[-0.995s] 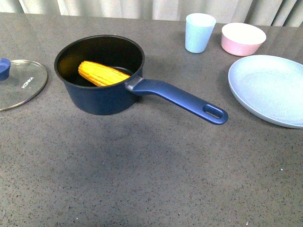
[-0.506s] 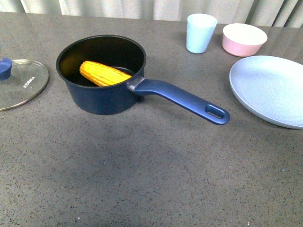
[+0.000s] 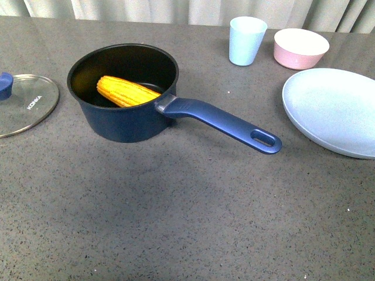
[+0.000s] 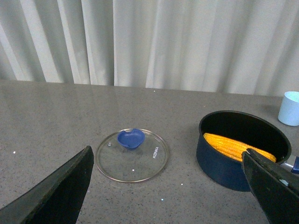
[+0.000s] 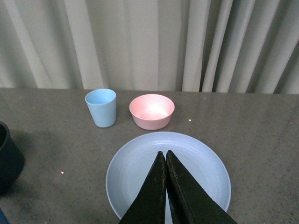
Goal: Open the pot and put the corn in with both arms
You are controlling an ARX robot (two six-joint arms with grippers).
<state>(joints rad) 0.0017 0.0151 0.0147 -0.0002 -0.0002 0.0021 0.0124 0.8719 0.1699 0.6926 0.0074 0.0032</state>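
Nothing has moved: one corn (image 3: 127,91) in one pot (image 3: 126,120).

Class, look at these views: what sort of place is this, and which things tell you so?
Probably a staged kitchen-style tabletop, not a real kitchen: a saucepan holding corn, tableware such as a cup, a pink bowl and a plate on a speckled grey counter, with plain curtains behind.

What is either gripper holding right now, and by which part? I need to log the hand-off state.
Nothing is held. The left gripper is wide open and empty; the right gripper is shut on nothing. The corn lies in the pot, the lid beside it.
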